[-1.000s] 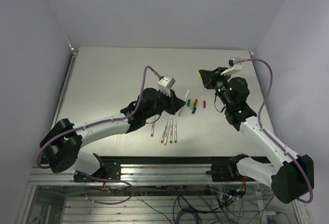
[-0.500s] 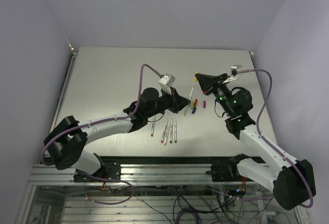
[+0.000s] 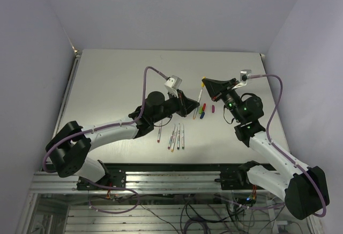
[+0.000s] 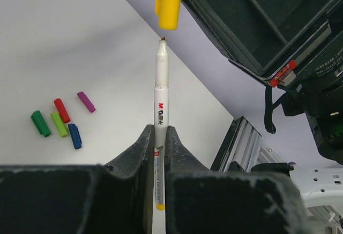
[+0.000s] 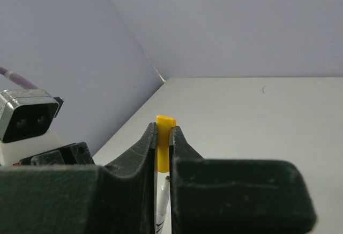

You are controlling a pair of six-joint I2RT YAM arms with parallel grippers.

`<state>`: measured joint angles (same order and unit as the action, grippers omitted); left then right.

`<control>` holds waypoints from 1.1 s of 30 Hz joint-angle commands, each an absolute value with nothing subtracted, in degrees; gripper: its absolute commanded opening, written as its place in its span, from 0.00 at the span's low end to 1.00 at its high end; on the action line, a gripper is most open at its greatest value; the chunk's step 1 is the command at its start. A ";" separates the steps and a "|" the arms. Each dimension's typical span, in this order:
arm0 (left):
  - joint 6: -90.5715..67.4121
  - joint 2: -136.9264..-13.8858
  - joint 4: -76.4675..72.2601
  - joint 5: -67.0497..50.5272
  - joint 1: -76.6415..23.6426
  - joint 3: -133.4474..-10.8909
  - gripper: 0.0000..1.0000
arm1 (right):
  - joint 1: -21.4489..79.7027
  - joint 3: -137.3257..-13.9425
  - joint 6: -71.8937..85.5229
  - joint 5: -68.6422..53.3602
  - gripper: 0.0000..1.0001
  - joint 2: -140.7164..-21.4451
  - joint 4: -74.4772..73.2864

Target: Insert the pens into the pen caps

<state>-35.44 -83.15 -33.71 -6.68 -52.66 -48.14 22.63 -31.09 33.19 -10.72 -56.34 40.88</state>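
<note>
The pen (image 4: 161,92), squeezed in the left pincer (image 4: 159,132), seems aimed at the yellow cap (image 4: 168,0) just ahead, gripped by the right pincer (image 5: 163,129) for joining.

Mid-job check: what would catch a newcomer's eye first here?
The left gripper holds a pen slanted well over in mid-air, its tip just short of the yellow cap pinched in the right gripper. Five loose caps lie clustered close by, and four more pens lie side by side nearer the robot.
</note>
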 commanded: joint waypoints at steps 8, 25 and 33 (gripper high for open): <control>-35.04 -81.92 -38.23 -5.68 -52.75 -48.69 0.07 | 22.94 -30.27 32.96 -11.29 0.00 -55.90 42.98; -33.97 -81.23 -40.80 -3.40 -52.82 -47.37 0.07 | 22.94 -29.32 34.35 -12.65 0.00 -55.97 41.75; -33.79 -82.15 -46.67 -1.69 -52.75 -46.59 0.07 | 22.95 -28.47 38.94 -20.55 0.00 -58.46 45.15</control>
<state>-34.72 -82.94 -39.09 -3.88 -52.66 -47.00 22.61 -30.15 36.01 -15.20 -57.06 42.35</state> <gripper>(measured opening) 0.153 0.047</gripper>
